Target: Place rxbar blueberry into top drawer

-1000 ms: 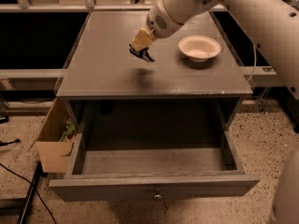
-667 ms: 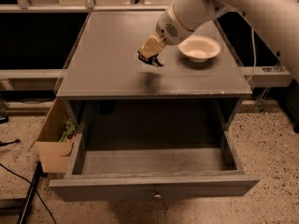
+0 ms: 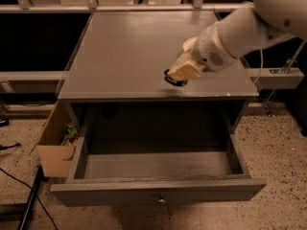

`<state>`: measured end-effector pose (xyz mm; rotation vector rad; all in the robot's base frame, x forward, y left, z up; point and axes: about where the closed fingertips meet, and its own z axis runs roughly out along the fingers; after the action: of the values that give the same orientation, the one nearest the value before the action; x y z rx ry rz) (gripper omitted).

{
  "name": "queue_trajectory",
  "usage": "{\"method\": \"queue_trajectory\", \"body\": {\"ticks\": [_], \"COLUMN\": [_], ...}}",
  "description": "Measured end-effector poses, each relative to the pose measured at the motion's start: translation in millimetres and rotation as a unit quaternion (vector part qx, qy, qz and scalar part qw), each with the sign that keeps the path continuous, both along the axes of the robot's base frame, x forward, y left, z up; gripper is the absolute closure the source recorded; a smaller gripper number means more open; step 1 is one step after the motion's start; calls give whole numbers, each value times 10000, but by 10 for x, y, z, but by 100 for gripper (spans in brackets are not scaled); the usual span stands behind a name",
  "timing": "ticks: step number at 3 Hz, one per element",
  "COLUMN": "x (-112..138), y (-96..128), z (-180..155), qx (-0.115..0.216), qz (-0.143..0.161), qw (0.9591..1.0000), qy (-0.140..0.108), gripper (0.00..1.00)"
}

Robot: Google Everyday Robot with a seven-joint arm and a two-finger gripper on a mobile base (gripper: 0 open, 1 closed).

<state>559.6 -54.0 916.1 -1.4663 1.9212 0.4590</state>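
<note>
One gripper hovering low over grey table, near front edge, right of centre. Tan fingers clamping rxbar blueberry; dark wrapper peeking out beneath them, contact with tabletop unclear. White arm reaching in from upper right, covering table's right rear corner. Top drawer standing wide open below front edge, round knob sitting mid front panel. Tan cardboard box sitting on floor against drawer's left side, something green showing inside.

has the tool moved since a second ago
Yes. The tool, carrying the rxbar blueberry, has come toward the front edge of the table and slightly right, nearer the open top drawer.
</note>
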Motion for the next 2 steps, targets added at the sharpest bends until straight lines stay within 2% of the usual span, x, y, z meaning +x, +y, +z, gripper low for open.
{"method": "queue_trajectory", "body": {"ticks": [1, 2], "x": [-55, -55], "y": [-245, -245], "z": [-13, -14], "qx": [-98, -99], "qz": [64, 66], "qw": [9997, 9997], "qy": [-221, -221], "gripper": [100, 100]}}
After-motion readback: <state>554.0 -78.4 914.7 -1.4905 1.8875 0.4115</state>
